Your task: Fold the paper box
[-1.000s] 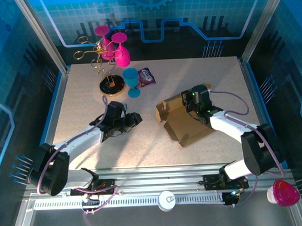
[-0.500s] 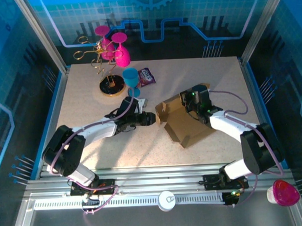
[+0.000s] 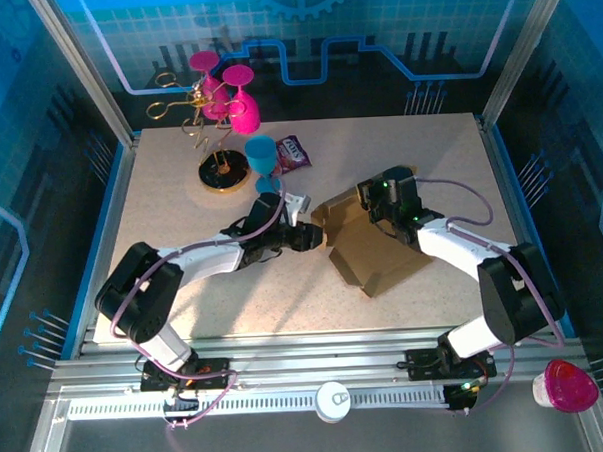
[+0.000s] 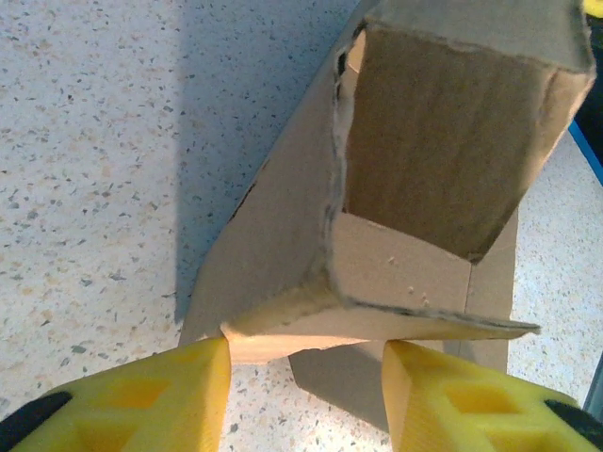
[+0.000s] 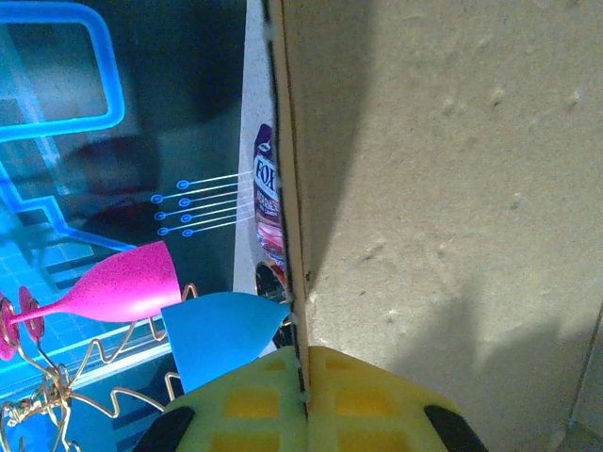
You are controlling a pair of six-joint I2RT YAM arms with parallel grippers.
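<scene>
1. The paper box (image 3: 378, 258) lies on the table (image 3: 180, 191) right of centre. Its flat brown panel runs slantwise from far-left to near-right, and the raised flaps are at its far-left end.
2. What the next move turns on: the raised left-end flap stands straight ahead of the left gripper (image 3: 307, 238). That arm reaches in across the table from the left, so it is the one placed to work this flap.
3. In the left wrist view, the left gripper (image 4: 306, 363) has its yellow fingers (image 4: 141, 395) apart. The lower folded edge of the paper box (image 4: 424, 160) sits just beyond the tips and spans wider than the gap. One corner is very close to the left fingertip, but I cannot tell whether it touches. Nothing is held.
4. The right gripper (image 3: 379, 205) sits at the far edge of the box. In its wrist view the right gripper (image 5: 306, 405) has its fingers pressed together on the thin upright cardboard wall (image 5: 452, 188), pinning that side.
5. Beyond that wall I see the purple snack packet (image 5: 267, 202), a blue goblet (image 5: 221, 330) and a pink goblet (image 5: 113, 287), all well apart from the box.
6. My judgement: with the right side anchored, I would push the left flap inward along its crease. The risk is the flap buckling, or the whole box sliding towards the right gripper.
</scene>
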